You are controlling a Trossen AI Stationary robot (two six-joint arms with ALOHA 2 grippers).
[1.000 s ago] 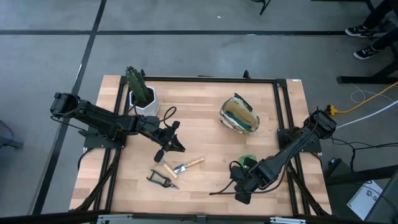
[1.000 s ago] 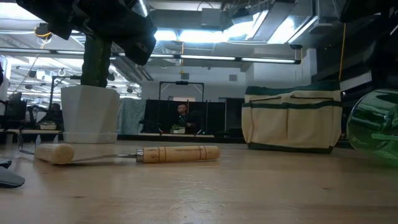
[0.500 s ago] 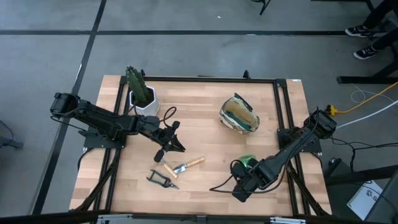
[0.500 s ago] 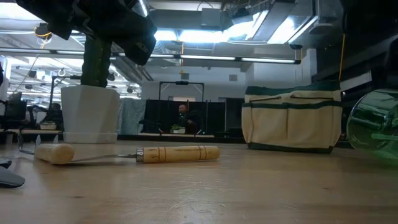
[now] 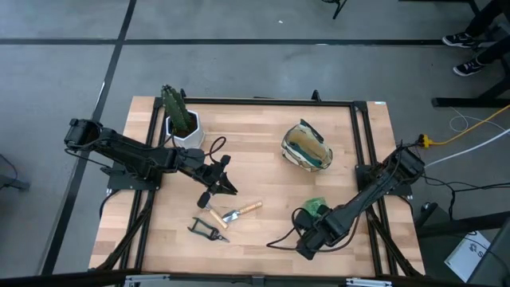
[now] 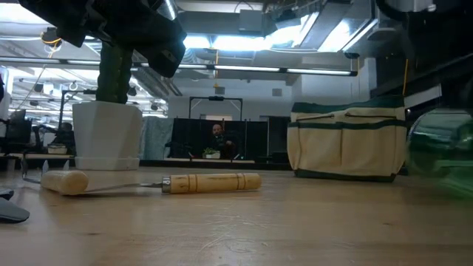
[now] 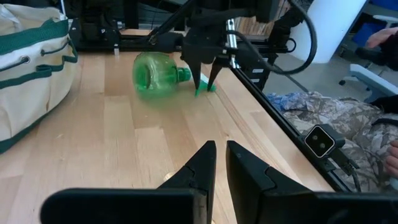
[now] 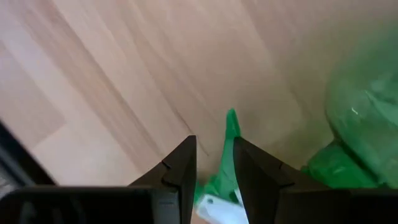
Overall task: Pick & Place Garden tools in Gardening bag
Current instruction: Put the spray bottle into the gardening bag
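A green plastic spray bottle (image 7: 155, 73) lies on its side near the table's front right (image 5: 316, 207). My right gripper (image 7: 204, 78) points down over its spray head, open, with the green trigger (image 8: 231, 134) between its fingers. The tan gardening bag (image 5: 306, 147) stands upright on the table at the far right. A wooden-handled trowel (image 5: 241, 211), a second wooden handle (image 5: 213, 217) and black shears (image 5: 207, 231) lie at the front middle. My left gripper (image 5: 229, 189) hovers shut above them. My right gripper comes from above, pointing down, with one finger (image 8: 180, 168) on each side of the spray bottle's thin green trigger (image 8: 231, 134). I cannot tell whether either finger touches it. The bottle lies on the table.
A white pot with a green cactus-like plant (image 5: 182, 119) stands at the far left. A black frame rail (image 7: 261, 106) runs along the table's right edge close to the bottle. Bare wood (image 5: 263, 171) lies between the tools and the bag.
My right gripper has sunk toward the bottle's spray head and rolled about its own axis, with the gap between its fingers unchanged. In the low view the bottle now shows blurred.
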